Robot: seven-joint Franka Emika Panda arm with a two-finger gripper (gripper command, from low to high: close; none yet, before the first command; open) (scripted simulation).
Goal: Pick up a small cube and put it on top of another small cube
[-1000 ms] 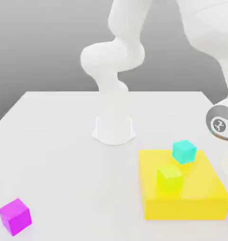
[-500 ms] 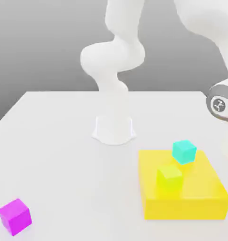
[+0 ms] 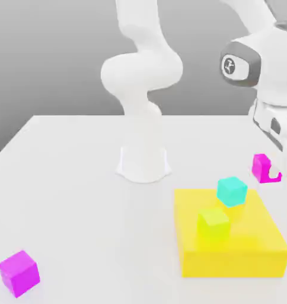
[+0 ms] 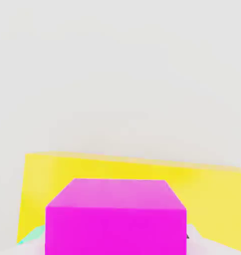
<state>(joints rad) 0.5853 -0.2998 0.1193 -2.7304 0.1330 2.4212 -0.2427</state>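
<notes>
Magenta fills the grip: the jaws are clamped on the tiny plain magenta cube [image 3: 261,167], which hangs in the air below the white gripper [image 3: 270,169], well clear of the white counter [image 3: 69,172]. It is carried high, I judge, so that it can pass over the raised stack without knocking anything.

Just below and toward the exterior view's left sits the small cyan cube [image 3: 232,190], resting at the far edge of the wide flat yellow block [image 3: 229,252]; the hand view shows that block [image 4: 212,194] spread beneath the held cube [image 4: 115,216]. A small yellow-green cube [image 3: 213,224] rests on the same block, nearer the camera. Either could serve as the landing spot.

Another small magenta cube [image 3: 18,272] lies far off near the counter's front corner, out of the way.
</notes>
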